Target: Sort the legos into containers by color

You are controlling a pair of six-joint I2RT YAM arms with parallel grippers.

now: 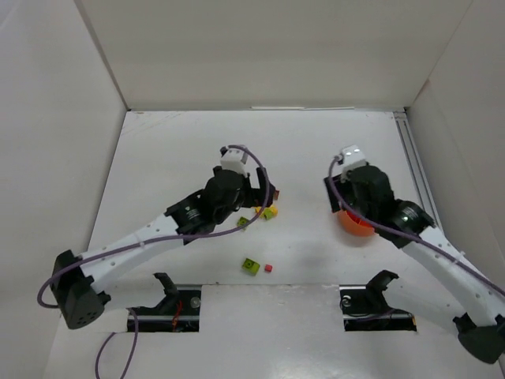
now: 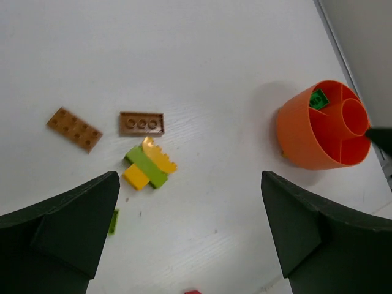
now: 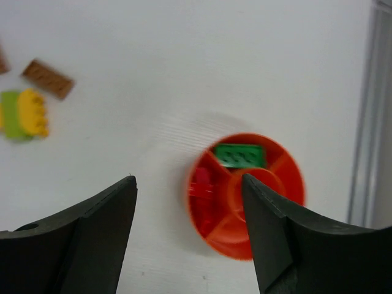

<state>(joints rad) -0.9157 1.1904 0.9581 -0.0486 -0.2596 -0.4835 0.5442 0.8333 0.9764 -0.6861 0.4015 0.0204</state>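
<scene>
Sitting in the orange bowl [image 2: 294, 138]: one dark green brick [image 3: 240, 155] in a far compartment, and one red brick [image 3: 202, 180] in the neighbouring compartment to its left.
Bowl's look: round, with a central ring and dividers running out to the wall.
Bowl's place: right side of the white table [image 1: 181, 158], directly under the right gripper [image 3: 188, 180].
Loose legos, counted: one wide brown plate [image 2: 74, 128]; one narrow brown plate [image 2: 141, 123] near it, apart; one yellow-and-lime cluster [image 2: 150, 166], seemingly three pieces, hard to separate; two lime bricks [image 1: 251, 265] and one tiny red brick [image 1: 268, 268] nearer the arm bases.
Left gripper [image 2: 190, 184]: fingers spread wide, empty, above the cluster.
Right gripper: fingers apart, holding nothing.
</scene>
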